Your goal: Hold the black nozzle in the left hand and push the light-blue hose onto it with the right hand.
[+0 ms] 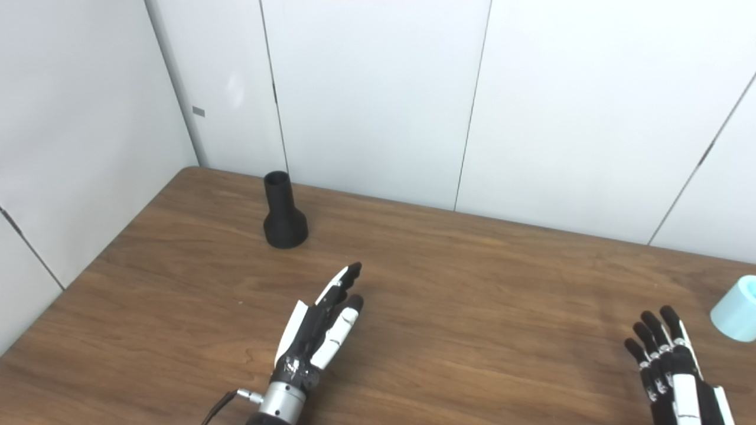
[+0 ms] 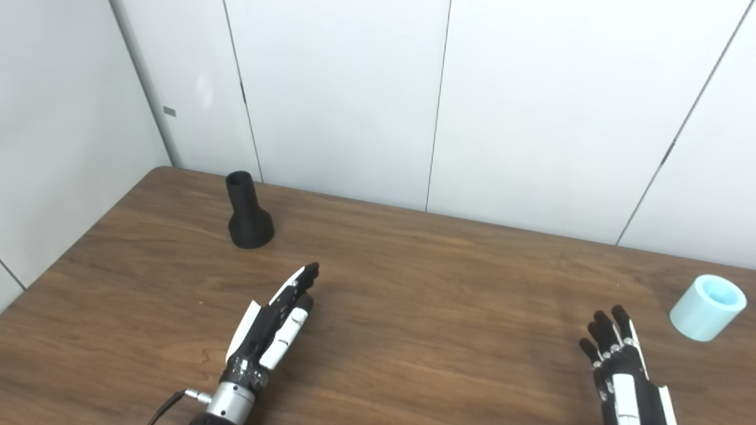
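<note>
The black nozzle (image 1: 284,212) stands upright near the table's far left, narrow end up, wide base on the wood. My left hand (image 1: 322,324) lies low over the table in front of it, fingers straight and pointing past its right side, holding nothing, a clear gap away. The light-blue hose piece (image 2: 707,307), a short open cylinder, rests at the right edge of the table. My right hand (image 2: 617,360) is at the bottom right, fingers stretched and apart, empty, short of the hose and to its left.
The wooden table (image 1: 472,295) has its far edge against white wall panels (image 1: 378,88), with another wall close along the left side. A thin cable (image 1: 215,407) runs from the left wrist at the bottom edge.
</note>
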`<action>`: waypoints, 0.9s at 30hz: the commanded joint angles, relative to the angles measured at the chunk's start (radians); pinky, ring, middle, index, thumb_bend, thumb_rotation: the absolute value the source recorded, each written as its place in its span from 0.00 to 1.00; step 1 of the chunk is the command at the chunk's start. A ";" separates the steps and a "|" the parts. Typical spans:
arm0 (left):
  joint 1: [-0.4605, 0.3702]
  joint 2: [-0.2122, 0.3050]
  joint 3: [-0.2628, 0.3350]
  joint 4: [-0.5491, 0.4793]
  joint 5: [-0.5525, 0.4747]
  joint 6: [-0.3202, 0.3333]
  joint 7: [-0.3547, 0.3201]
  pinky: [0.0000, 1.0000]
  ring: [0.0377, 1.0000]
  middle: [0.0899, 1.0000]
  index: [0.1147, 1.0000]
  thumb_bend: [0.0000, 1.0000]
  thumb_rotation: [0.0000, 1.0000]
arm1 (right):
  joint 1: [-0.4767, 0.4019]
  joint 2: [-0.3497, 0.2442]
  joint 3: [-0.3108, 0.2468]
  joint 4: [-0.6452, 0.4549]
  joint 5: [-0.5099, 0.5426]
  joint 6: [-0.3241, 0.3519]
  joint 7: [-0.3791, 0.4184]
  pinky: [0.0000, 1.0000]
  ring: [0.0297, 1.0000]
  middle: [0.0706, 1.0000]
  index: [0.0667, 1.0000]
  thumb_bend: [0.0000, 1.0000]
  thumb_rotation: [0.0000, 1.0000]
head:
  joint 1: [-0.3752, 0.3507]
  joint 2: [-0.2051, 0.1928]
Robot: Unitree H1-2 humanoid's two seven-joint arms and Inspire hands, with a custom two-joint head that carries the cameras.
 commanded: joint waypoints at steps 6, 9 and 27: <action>0.010 -0.042 0.076 0.042 0.007 -0.071 0.109 0.95 0.93 0.92 0.92 0.65 0.24 | 0.050 -0.014 -0.002 0.099 -0.014 -0.028 0.014 0.93 0.94 0.94 0.97 0.59 0.85 | 0.003 0.002; -0.037 -0.031 0.127 0.076 0.039 -0.123 0.180 0.88 0.88 0.88 0.88 0.73 0.13 | 0.049 -0.014 -0.005 0.102 -0.007 -0.024 0.014 0.92 0.94 0.94 0.96 0.60 0.84 | 0.017 0.002; -0.279 0.140 0.303 0.092 0.073 0.036 0.282 0.76 0.81 0.81 0.84 0.81 0.15 | 0.044 -0.008 0.003 0.100 -0.022 -0.026 0.014 0.93 0.94 0.92 0.96 0.58 0.85 | 0.008 0.020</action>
